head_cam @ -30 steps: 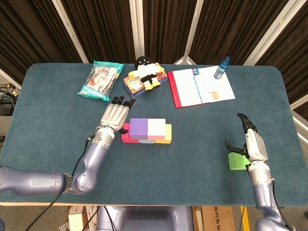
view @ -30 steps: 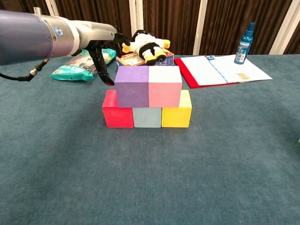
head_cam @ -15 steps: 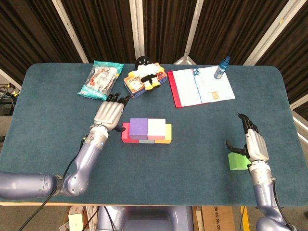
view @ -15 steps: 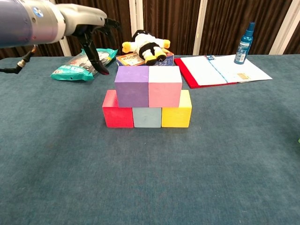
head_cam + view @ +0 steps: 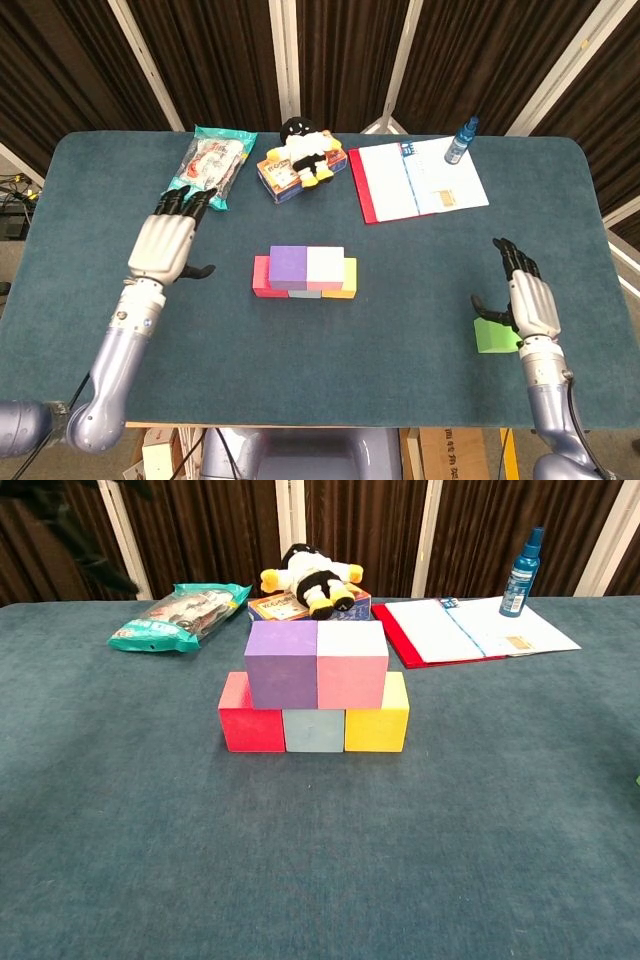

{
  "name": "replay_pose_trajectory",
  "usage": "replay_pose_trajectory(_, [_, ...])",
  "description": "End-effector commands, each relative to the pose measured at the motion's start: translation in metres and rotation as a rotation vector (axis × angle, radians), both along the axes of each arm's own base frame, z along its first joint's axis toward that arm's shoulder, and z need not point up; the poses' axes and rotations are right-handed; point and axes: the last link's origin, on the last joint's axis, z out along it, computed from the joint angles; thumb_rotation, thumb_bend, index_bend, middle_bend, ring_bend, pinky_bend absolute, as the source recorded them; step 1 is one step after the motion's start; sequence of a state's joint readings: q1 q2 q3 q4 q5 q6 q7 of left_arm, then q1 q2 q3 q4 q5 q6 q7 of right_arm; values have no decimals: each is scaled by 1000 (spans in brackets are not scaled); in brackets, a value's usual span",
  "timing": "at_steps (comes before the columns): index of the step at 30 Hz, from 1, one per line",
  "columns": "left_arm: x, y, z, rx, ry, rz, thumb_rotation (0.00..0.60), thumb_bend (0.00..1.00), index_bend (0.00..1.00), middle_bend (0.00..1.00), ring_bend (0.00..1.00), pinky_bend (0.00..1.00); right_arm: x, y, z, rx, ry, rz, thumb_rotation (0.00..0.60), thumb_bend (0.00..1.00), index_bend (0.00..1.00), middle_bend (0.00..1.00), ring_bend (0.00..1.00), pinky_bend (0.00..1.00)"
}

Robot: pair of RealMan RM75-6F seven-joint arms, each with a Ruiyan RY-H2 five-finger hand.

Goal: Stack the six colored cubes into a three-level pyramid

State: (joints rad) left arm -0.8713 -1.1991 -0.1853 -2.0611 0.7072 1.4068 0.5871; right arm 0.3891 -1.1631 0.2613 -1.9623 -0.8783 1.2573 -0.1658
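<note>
Now that I have pulled my left hand (image 5: 167,245) back to the left, well clear of the stack, its fingers are spread on nothing. Five smooth, square-edged cubes stay mid-desk: the red cube (image 5: 251,723), grey cube (image 5: 314,730) and yellow cube (image 5: 377,725) below, the purple cube (image 5: 281,664) and pink cube (image 5: 352,663) above. The green cube (image 5: 493,337) lies on the felt-like desk (image 5: 400,330) at my right hand (image 5: 527,303), whose fingers are apart and empty.

Red cube (image 5: 251,725), grey cube (image 5: 313,731), yellow cube (image 5: 377,726), purple cube (image 5: 281,664), pink cube (image 5: 352,664).
</note>
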Motion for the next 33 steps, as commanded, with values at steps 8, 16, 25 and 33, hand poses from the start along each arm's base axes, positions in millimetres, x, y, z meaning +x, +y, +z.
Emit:
replay_pose_trajectory(8, [-71, -54, 39, 99, -19, 76, 600, 50, 0, 61, 0, 0, 0, 11, 3, 60, 124, 21, 600, 280, 0, 0, 0, 0])
replay_pose_trajectory(16, [-83, -67, 51, 128, -69, 84, 600, 49, 0, 61, 0, 0, -10, 24, 4, 169, 249, 22, 600, 277, 0, 0, 0, 0])
replay_pose_trajectory(25, [-83, -67, 54, 127, -84, 79, 600, 50, 0, 61, 0, 0, -27, 31, 0, 277, 354, 5, 600, 278, 0, 0, 0, 0])
replay_pose_trajectory(33, [-80, -69, 51, 113, -87, 74, 600, 50, 0, 61, 0, 0, -48, 32, -11, 324, 377, -3, 600, 277, 0, 24, 0, 0])
